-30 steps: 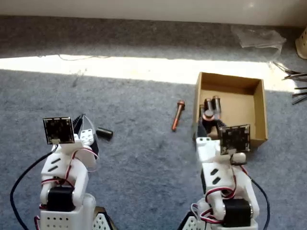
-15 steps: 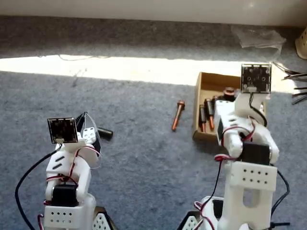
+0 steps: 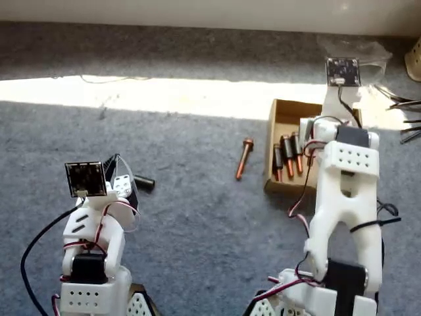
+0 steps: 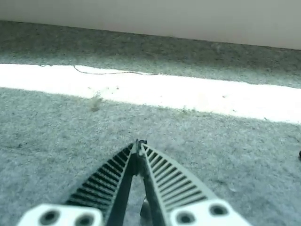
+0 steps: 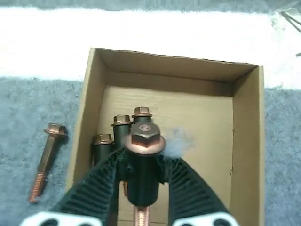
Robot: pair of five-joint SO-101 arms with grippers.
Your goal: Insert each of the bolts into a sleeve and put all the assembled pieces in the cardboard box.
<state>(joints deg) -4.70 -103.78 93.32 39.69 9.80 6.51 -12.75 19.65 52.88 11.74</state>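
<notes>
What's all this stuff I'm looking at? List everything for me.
box: one, brown cardboard, on the carpet.
pieces in box: three, copper bolts in black sleeves, along one wall.
held piece: one, copper bolt in black sleeve, over the box.
loose bolt: one, copper, on the carpet beside the box.
loose sleeve: one, black, beside the left gripper.
bag: one, clear plastic, beyond the box.
carpet: grey.
left gripper: shut, over the carpet.
right gripper: shut on the held piece.

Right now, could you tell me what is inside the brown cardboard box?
Three copper bolts in black sleeves lie along one wall of the cardboard box. The right gripper holds a fourth assembled piece over it, hiding their lower ends and part of the floor.
</notes>
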